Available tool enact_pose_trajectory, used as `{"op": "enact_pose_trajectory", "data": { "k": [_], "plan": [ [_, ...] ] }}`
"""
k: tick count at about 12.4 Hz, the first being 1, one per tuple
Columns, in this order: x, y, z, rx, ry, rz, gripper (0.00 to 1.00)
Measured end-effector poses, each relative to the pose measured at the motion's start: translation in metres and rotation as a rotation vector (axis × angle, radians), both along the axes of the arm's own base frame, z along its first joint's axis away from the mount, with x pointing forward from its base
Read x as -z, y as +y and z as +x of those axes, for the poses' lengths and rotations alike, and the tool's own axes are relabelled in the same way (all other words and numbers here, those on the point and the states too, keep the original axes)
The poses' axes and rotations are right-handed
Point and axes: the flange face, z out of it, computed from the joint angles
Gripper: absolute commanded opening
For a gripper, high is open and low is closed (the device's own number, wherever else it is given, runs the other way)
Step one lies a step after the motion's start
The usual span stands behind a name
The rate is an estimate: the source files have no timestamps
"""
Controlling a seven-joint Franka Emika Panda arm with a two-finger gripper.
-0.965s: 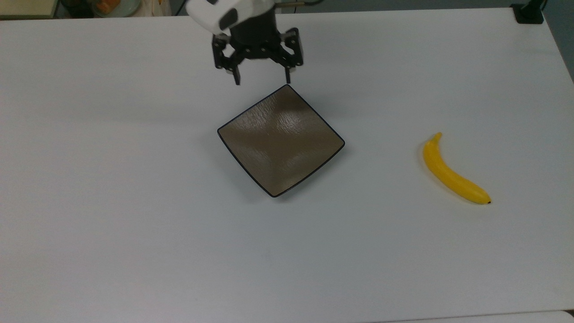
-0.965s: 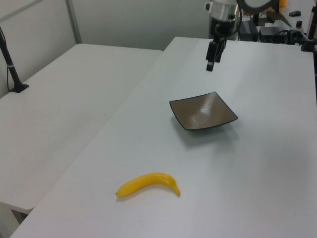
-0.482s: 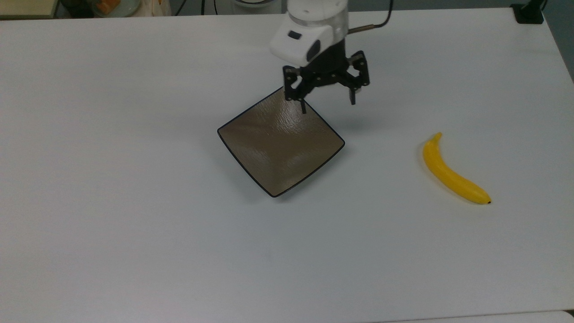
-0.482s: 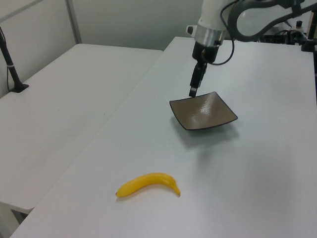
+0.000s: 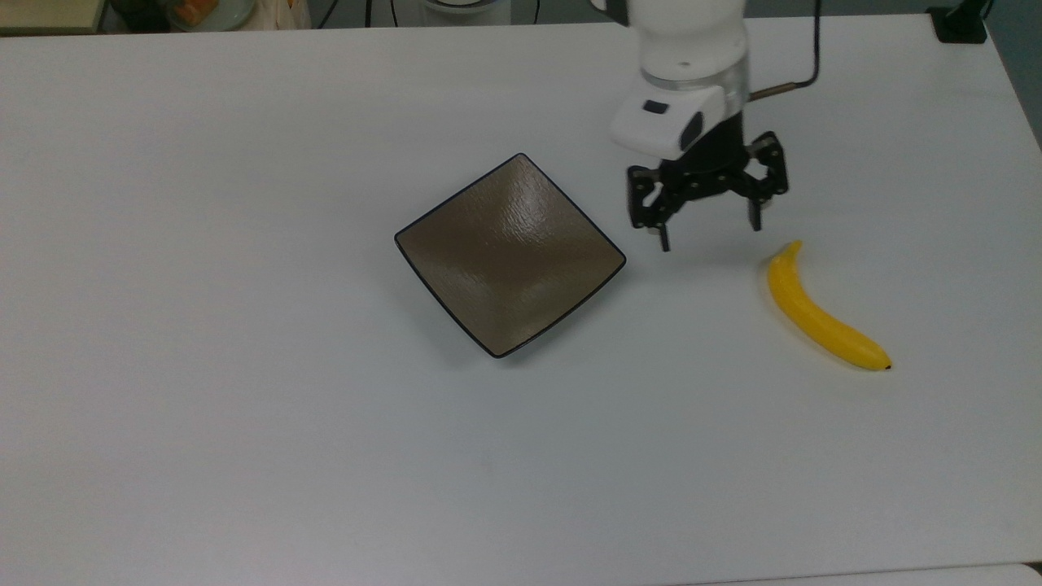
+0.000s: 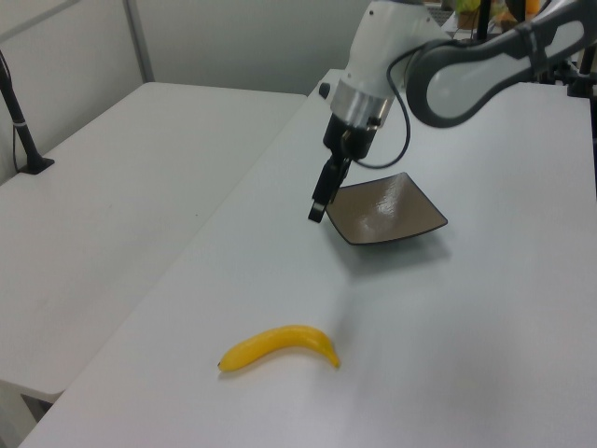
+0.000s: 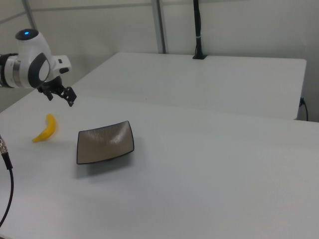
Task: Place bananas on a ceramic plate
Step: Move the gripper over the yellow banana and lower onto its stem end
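White counter [image 5: 244,407] carried the ceramic plate [image 5: 510,254] and, well apart on the top view's right, the banana [image 5: 818,316], likely light, smooth, slippery, best pinched mid-length across the curve; gripper [image 5: 708,233] hovered between them, spread, empty.

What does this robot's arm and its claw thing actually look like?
The arm is smooth and rounded, white with dark grey sections. A white housing with a dark button sits at the wrist, and one joint carries a blue light. The gripper is a black metal linkage with two thin fingers. A thin black cable runs from the wrist.
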Motion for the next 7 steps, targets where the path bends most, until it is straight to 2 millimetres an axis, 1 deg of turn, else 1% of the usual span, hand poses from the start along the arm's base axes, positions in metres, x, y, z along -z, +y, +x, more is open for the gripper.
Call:
{"op": "enact_pose_trajectory", "data": {
  "k": [3, 5, 6, 7],
  "plan": [
    [0.022, 0.048, -0.007, -0.005, -0.028, -0.001, 1.0],
    [0.051, 0.075, -0.007, -0.007, -0.045, -0.017, 1.0],
    [0.064, 0.085, -0.007, -0.003, -0.059, -0.025, 1.0],
    [0.085, 0.1, -0.008, 0.006, -0.075, -0.045, 1.0]
  ]
}}
